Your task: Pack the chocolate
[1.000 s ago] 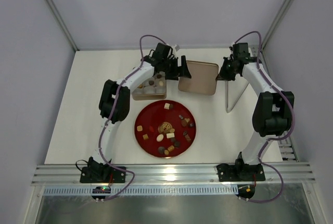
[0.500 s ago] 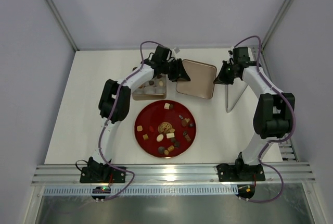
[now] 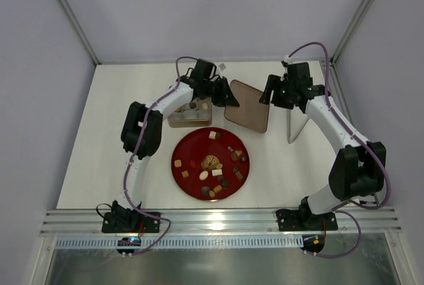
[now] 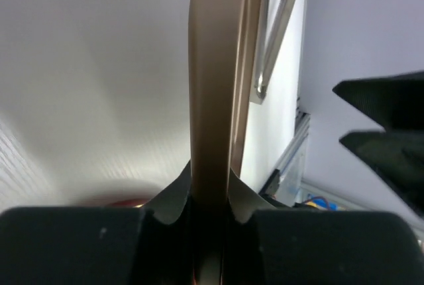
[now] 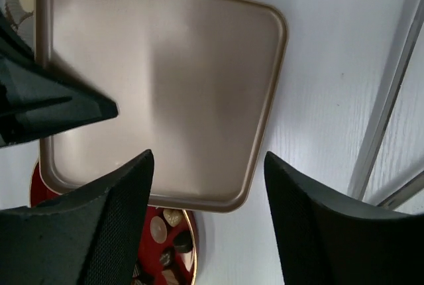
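The chocolate (image 3: 211, 162), several small brown, tan and cream pieces, lies on a round red plate (image 3: 191, 147) in front of the arms. A few pieces (image 5: 164, 224) show under the right gripper. Behind the plate, a bronze tin lid (image 3: 246, 107) is tilted off the table. My left gripper (image 3: 222, 93) is shut on its left edge. In the left wrist view the lid (image 4: 215, 93) runs edge-on between the left gripper (image 4: 212, 195). My right gripper (image 3: 268, 93) is open just past the lid's right edge. From its wrist, the right gripper (image 5: 209, 219) hovers over the lid (image 5: 165, 86), holding nothing.
A bronze box (image 3: 180, 121) with white paper cups and a few sweets sits left of the lid, under the left arm. A bent metal rod stand (image 3: 297, 124) lies on the white table at the right. The left gripper's black fingers (image 5: 59, 106) reach in over the lid.
The left gripper has shut on the lid's left edge. The right gripper has let go of the lid and opened. The lid has shifted left and tilted.
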Robot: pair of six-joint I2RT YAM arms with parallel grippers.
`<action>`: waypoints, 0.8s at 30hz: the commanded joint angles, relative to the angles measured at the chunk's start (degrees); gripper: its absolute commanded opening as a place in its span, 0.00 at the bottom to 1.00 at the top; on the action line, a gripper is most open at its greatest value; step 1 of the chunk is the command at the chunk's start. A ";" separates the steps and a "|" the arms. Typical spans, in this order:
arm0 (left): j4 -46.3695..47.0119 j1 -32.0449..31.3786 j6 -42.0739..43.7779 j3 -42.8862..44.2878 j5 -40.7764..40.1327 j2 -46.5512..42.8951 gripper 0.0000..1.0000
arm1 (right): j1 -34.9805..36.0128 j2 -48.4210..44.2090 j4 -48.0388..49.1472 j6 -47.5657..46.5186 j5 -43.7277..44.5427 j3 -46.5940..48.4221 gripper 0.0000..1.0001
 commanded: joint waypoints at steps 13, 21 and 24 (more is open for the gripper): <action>-6.82 4.42 -15.74 -10.35 9.51 -18.56 0.00 | 43.17 -26.29 3.63 -22.44 36.73 -11.92 0.75; -6.73 4.42 -17.58 -17.04 11.35 -24.19 0.00 | 52.26 -21.28 2.75 -30.35 50.28 -10.87 0.77; -6.82 4.42 -17.50 -18.27 12.32 -25.86 0.00 | 52.96 -19.09 3.28 -32.20 53.35 -10.43 0.78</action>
